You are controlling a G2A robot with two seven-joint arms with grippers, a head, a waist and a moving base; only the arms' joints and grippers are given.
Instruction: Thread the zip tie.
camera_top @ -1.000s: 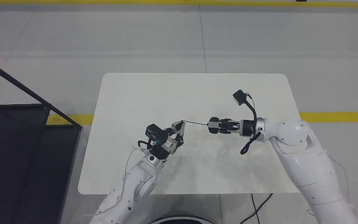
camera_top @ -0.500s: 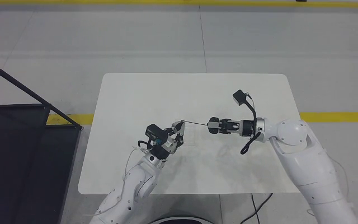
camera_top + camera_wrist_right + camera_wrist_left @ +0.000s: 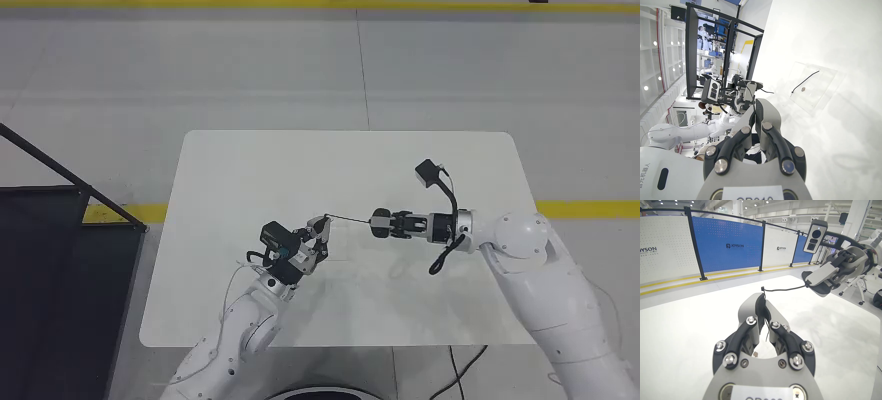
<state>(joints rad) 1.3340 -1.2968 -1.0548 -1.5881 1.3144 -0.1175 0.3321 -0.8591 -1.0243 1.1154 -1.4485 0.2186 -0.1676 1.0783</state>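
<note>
Zip tie (image 3: 345, 219) (image 3: 783, 289): being held over the counter's (image 3: 250, 170) middle.
Left pincer (image 3: 321, 224) (image 3: 763, 298): being pressed onto its head end.
Right pincer (image 3: 372, 221) (image 3: 755, 107): being clamped on its other end.
Change: nothing being moved since the earlier frame.

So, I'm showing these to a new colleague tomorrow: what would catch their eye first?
Probably the thin black zip tie strung in the air between both arms over the middle of the white table. The left gripper has its fingers shut on it just below its head, and the right gripper pinches the strap farther along. After that, the second zip tie lying on a clear sheet on the table.
</note>
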